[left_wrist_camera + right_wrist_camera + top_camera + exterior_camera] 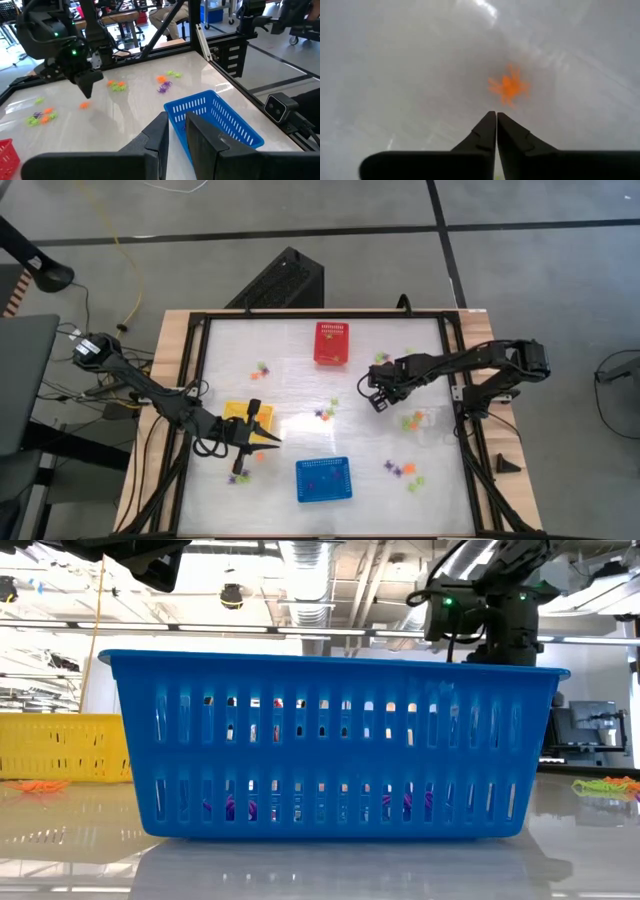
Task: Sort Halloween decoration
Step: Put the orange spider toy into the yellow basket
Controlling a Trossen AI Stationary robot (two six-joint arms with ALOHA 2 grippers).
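Note:
Tiny orange, purple and light green trinkets lie scattered on the white table (300, 380), among them a green and orange cluster (410, 420) and purple ones (395, 470). My right gripper (496, 115) is shut. It hangs above the table right of centre (378, 398), over an orange trinket (509, 86) that also shows in the left wrist view (85, 105). My left gripper (176, 131) is open by a narrow gap with nothing between its fingers. It hovers beside the yellow basket (240, 412) and points toward the blue basket (215, 120).
A red basket (332, 343) stands near the far edge and the blue basket (323, 479) near the near edge, with purple trinkets (230, 805) inside it. A black frame (455, 380) rims the table. A person and desks show beyond the right side.

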